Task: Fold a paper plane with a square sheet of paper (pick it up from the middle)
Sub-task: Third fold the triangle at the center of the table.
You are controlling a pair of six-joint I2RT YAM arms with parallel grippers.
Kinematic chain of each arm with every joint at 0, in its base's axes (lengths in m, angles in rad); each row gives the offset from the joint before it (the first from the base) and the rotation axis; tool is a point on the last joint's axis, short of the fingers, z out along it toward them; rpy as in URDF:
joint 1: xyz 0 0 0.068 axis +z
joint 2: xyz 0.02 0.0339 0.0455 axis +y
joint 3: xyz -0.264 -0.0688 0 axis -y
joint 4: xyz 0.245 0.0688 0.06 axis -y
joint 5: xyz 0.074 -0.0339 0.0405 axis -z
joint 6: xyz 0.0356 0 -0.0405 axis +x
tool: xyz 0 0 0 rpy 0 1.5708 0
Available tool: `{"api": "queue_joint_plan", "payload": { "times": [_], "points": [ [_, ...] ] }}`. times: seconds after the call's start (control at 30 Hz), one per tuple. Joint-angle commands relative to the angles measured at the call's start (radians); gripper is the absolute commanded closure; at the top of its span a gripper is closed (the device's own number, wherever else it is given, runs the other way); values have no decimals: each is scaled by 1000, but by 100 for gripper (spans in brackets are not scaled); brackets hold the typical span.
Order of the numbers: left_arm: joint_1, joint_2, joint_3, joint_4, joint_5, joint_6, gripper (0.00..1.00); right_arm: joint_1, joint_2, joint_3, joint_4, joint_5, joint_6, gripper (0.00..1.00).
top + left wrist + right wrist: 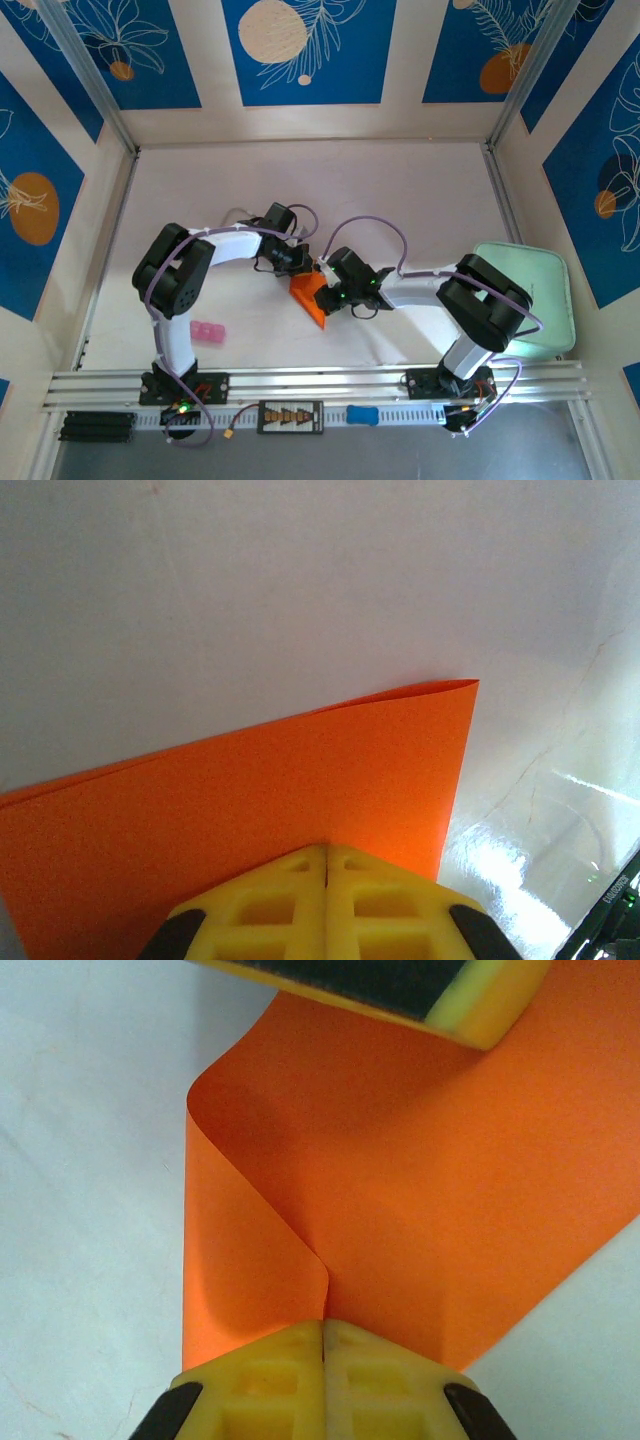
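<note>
The square sheet of paper (309,298) is bright orange and held on the table between both grippers. My left gripper (301,263) is shut on its upper edge; in the left wrist view the paper (250,790) spreads out from the closed yellow jaws of the gripper (326,854). My right gripper (324,1328) is shut on the sheet (430,1180) where a curled flap meets the main sheet in a pinched crease. One of the left gripper's fingers (400,985) shows at the sheet's far edge. The paper plane as a dart shape is out of view.
A small pink block (208,332) lies on the white table near the left arm's base. A pale green tray (535,300) sits at the right, partly under the right arm. Walls close in the table; an aluminium rail (320,385) runs along the front.
</note>
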Motion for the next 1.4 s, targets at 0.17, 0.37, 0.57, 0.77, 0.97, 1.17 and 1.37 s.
{"api": "queue_joint_plan", "payload": {
  "times": [0.17, 0.37, 0.57, 0.77, 0.97, 1.17, 1.37],
  "points": [
    [-13, -1, -26, -34, -37, -10, 95, 5, -3, 13, -12, 51, -7, 100],
    [-13, -3, -28, -32, -37, -12, 95, 5, -8, 11, -14, 62, -6, 100],
    [-13, -2, -30, -32, -39, -12, 95, 3, -28, 2, -18, 77, -2, 100],
    [-13, -3, -30, -33, -37, -12, 95, 0, -30, -1, -14, 70, -1, 100],
    [-12, -2, -28, -32, -37, -11, 95, 0, -21, 2, -24, 57, 2, 100],
    [-13, -4, -29, -32, -38, -11, 95, 4, -18, 9, -52, 45, 3, 100],
    [-13, -4, -28, -31, -34, -12, 95, 8, -9, 4, -48, 48, 11, 100]
  ]
}}
